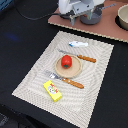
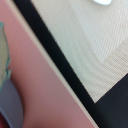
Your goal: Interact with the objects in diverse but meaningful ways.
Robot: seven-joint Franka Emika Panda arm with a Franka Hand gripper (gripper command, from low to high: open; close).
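We see a dark worktop [image 1: 20, 45] with a pale woven placemat [image 1: 95, 65] lying on it. At the mat's middle sits a small tan plate [image 1: 59, 71] holding a round red tomato [image 1: 66, 61]. A brown-handled knife [image 1: 80, 57] lies just beyond the plate, a brown-handled fork [image 1: 66, 80] just in front of it, and a yellow block with red marks [image 1: 52, 91] rests near the mat's front edge. A small white and blue item [image 1: 78, 44] lies near the mat's far edge.

The robot's gripper [image 1: 75, 19] hangs at the far side, above a pinkish board [image 1: 105, 27] that carries a dark grey pot [image 1: 91, 18]; a second pot [image 1: 122, 19] sits at the exterior view's right. The fingers are partly apart.

We judge the main risk to be the nearness of that pot: a careless descent or sideways sweep could knock it. Later, the round tomato could roll off its plate if nudged.
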